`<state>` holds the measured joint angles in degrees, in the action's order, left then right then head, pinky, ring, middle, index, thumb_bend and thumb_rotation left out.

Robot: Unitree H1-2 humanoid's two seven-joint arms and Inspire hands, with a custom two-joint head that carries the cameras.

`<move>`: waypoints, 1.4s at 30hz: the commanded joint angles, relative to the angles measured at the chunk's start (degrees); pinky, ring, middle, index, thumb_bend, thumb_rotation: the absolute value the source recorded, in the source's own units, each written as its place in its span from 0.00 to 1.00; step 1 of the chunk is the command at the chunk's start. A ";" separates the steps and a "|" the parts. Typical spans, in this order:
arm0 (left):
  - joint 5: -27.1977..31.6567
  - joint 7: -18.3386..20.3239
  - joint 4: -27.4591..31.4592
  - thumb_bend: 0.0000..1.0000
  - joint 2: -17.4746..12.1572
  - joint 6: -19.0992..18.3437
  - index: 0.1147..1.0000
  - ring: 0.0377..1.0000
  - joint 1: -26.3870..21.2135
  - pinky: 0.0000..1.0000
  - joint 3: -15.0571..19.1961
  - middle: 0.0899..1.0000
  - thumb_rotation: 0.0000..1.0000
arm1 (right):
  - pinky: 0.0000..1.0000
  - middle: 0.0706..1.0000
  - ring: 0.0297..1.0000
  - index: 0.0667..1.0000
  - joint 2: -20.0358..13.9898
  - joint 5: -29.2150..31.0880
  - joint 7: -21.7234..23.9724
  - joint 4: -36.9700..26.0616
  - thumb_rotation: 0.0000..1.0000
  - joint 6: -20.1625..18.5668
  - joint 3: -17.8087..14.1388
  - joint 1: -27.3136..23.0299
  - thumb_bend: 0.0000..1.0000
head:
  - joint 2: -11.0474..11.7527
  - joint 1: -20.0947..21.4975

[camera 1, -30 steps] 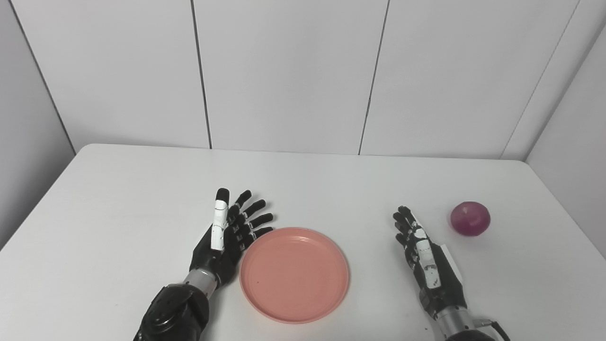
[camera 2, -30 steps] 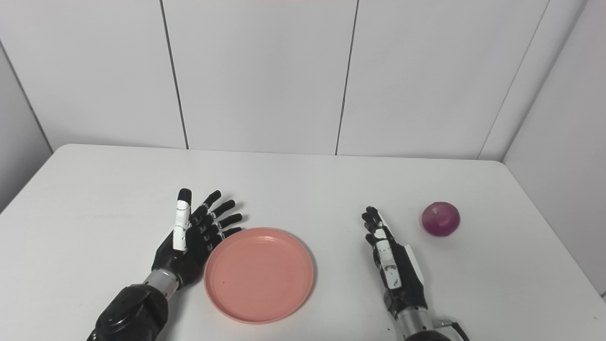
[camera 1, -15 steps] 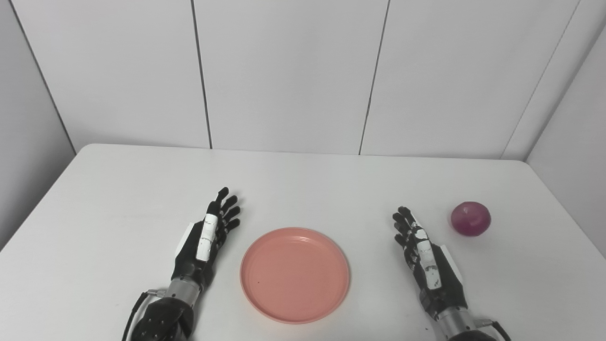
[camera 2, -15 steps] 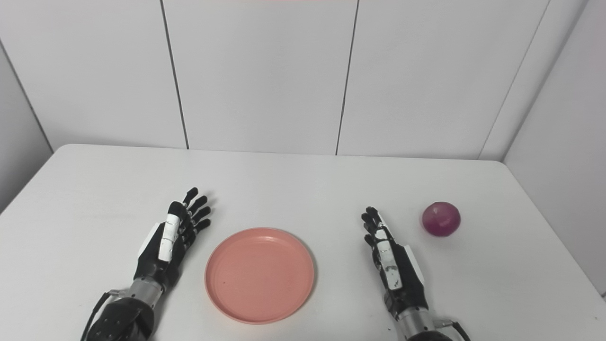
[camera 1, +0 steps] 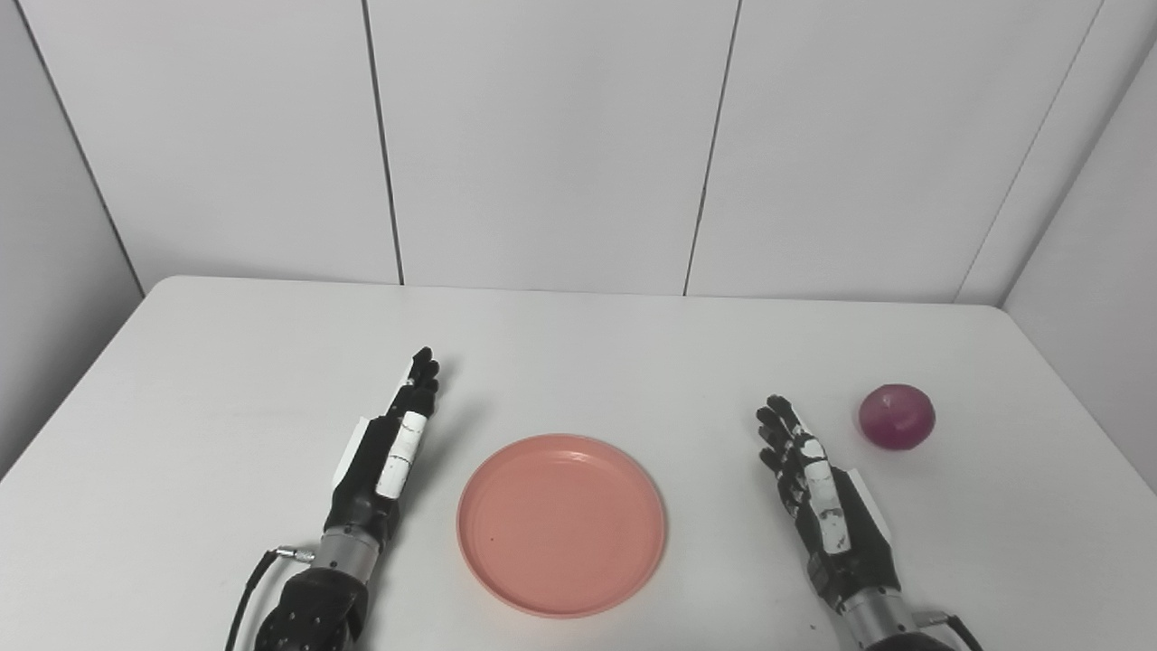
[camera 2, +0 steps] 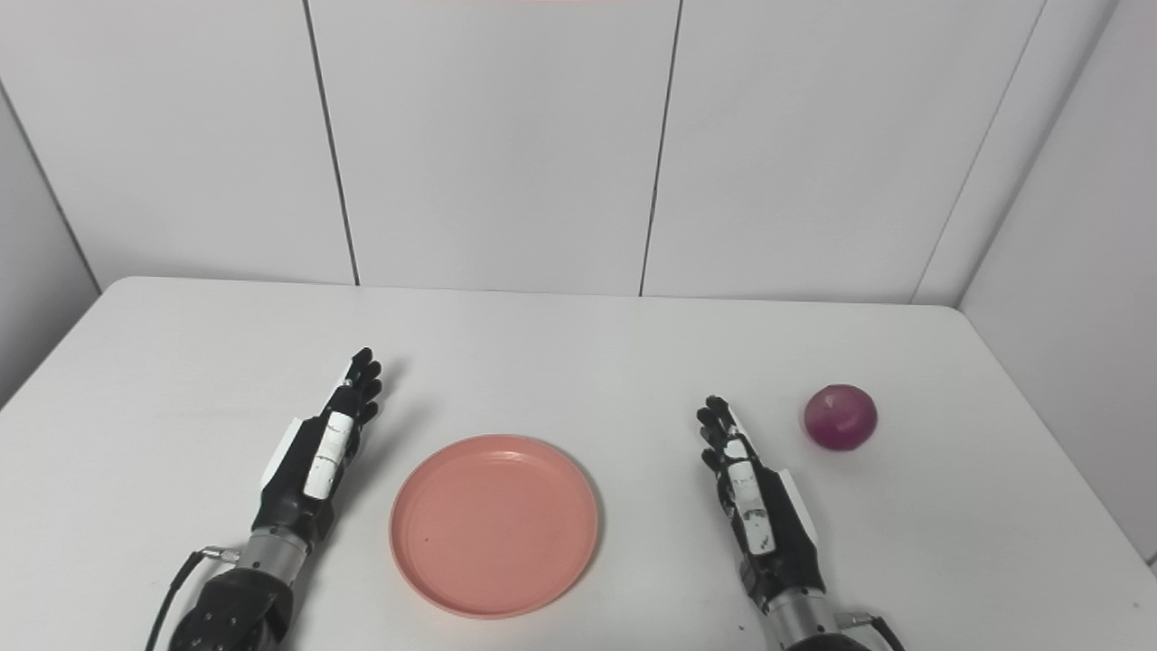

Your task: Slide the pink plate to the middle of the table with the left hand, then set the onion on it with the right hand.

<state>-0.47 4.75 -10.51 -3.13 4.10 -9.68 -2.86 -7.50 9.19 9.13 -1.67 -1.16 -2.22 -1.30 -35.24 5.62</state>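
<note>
Two hands are in view above a white table (camera 1: 226, 362), both entering from the bottom edge of the frame. The left hand (camera 1: 384, 452) lies in the lower left of centre, turned edge-on with its fingers (camera 1: 420, 371) stretched straight and pointing toward the top of the frame; it holds nothing and is open. It stands apart from the pink plate (camera 1: 561, 524), with a strip of bare table between its side and the plate's left rim. The pink plate rests flat in the lower middle of the frame, round, shallow, with a raised rim and nothing lying in it. A small dark speck shows on its inner surface near the left side. The right hand (camera 1: 827, 506) is in the lower right, likewise extended with fingers straight and slightly spread, empty and open, pointing up and a little to the left. It is well apart from the plate's right rim. The onion (camera 1: 897, 416), round and purple-red, sits on the table to the upper right of the right hand, near it but not touching, close to the table's right edge. A thin cable (camera 1: 249, 588) runs from the left wrist toward the bottom edge. Pale wall panels (camera 1: 542, 136) with dark vertical seams fill the upper half of the frame.
</note>
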 commanded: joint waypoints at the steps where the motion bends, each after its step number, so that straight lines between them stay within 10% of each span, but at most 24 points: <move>1: 0.53 0.43 -2.99 0.80 -0.06 1.49 1.00 1.00 1.84 1.00 0.03 1.00 1.00 | 1.00 0.95 0.98 0.96 -0.21 0.16 0.15 -0.33 0.99 0.55 -0.12 -0.29 0.94 | 0.15 1.27; 17: 4.79 3.89 -4.06 0.84 1.11 -2.75 1.00 1.00 1.00 1.00 0.82 1.00 1.00 | 0.92 0.89 0.92 0.91 -3.18 -12.63 -3.68 -10.62 0.96 0.77 0.59 -3.42 0.85 | 1.99 7.69; 36: 16.68 7.82 -2.38 0.83 1.57 -13.51 1.00 1.00 0.48 1.00 3.64 1.00 1.00 | 0.73 0.91 0.86 0.90 -21.47 -45.47 -4.69 -5.75 0.98 0.65 3.84 -14.45 0.89 | 5.48 14.32; 42: 17.09 7.53 -2.05 0.81 1.53 -13.86 1.00 1.00 0.58 1.00 3.53 1.00 1.00 | 0.86 0.87 0.85 0.88 -24.97 -51.11 -5.21 -1.51 0.90 1.04 5.19 -16.39 0.92 | 5.71 14.69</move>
<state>16.69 12.48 -10.76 -1.65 -5.04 -10.89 1.14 -31.21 -40.72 5.35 -3.21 -1.13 2.76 -14.90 -29.53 20.30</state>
